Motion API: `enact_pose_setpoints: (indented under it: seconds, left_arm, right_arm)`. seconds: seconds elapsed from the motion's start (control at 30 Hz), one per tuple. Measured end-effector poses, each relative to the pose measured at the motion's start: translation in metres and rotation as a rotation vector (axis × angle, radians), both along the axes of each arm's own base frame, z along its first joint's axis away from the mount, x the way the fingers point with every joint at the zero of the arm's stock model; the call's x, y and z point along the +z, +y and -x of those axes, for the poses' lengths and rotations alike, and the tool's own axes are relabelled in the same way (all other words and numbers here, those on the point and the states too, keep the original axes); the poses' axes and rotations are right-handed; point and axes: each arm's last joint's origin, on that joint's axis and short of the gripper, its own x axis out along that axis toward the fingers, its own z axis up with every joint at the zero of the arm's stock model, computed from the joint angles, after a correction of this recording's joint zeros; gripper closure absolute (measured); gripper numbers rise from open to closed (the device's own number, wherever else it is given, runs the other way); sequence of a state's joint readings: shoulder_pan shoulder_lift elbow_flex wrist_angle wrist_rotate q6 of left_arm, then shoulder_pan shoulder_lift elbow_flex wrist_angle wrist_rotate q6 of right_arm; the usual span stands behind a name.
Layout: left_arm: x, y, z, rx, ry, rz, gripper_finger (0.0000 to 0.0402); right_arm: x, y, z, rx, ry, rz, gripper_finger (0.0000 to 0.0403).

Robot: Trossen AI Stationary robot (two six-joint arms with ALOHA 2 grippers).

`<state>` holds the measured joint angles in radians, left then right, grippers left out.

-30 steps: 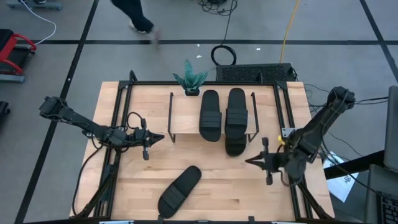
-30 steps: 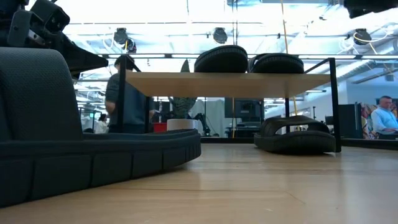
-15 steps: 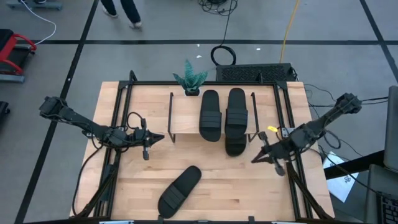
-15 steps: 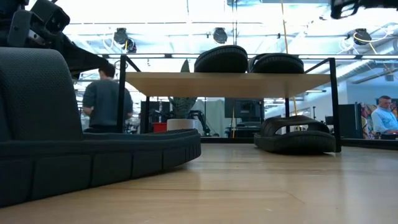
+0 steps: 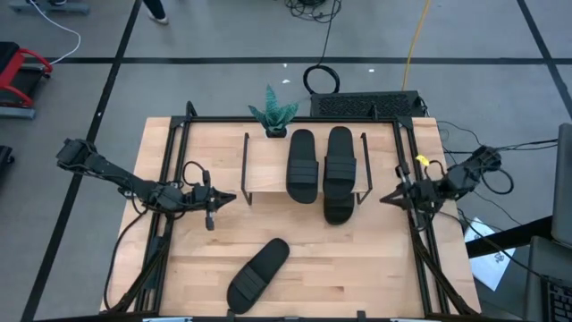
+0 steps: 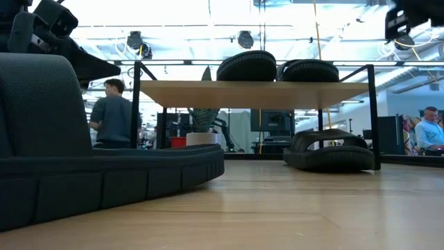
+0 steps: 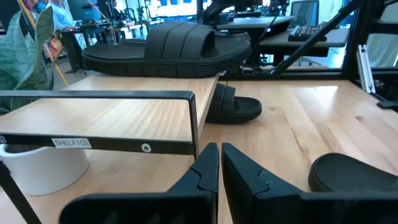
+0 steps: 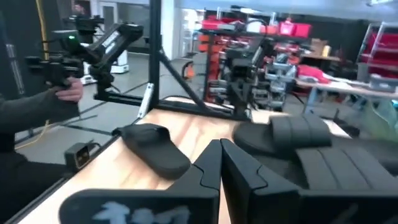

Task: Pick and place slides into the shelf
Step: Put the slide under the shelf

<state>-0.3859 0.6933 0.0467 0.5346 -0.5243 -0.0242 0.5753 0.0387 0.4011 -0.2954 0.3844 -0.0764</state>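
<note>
Slide (image 5: 257,275) lies near table's (image 5: 304,259) front edge, grippers apart.

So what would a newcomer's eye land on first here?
Two slides lying side by side on the shelf, with a third poking out from beneath it. A fourth slide lies alone at the table's near edge. The shut left gripper waits by the shelf's left side, the shut right gripper by its right.

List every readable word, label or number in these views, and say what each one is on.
"SHELF101": small white label on the black metal front bar of the shelf, left wrist view; the last characters are hard to make out.

Coloured poster in the room behind, low view: too blurred to read.

Nothing else is legible.
</note>
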Motion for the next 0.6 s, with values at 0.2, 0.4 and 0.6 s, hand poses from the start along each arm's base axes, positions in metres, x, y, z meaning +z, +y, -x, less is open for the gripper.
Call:
enact_pose_setpoints:
  seconds: [0.2,0.4,0.6]
  left_arm:
    - [0.000,-0.003,0.000,-0.091,0.004,0.009,0.0382]
    - [0.001,-0.014,0.001,-0.312,0.001,0.032,0.0382]
    - [0.001,-0.038,0.008,-0.491,-0.017,0.068,0.0383]
  right_arm:
    - [-0.008,0.001,0.005,0.110,0.058,-0.016,0.0403]
    - [-0.008,0.003,0.002,0.121,0.013,-0.043,0.0403]
    - [-0.010,0.004,0.000,0.123,-0.013,-0.055,0.0403]
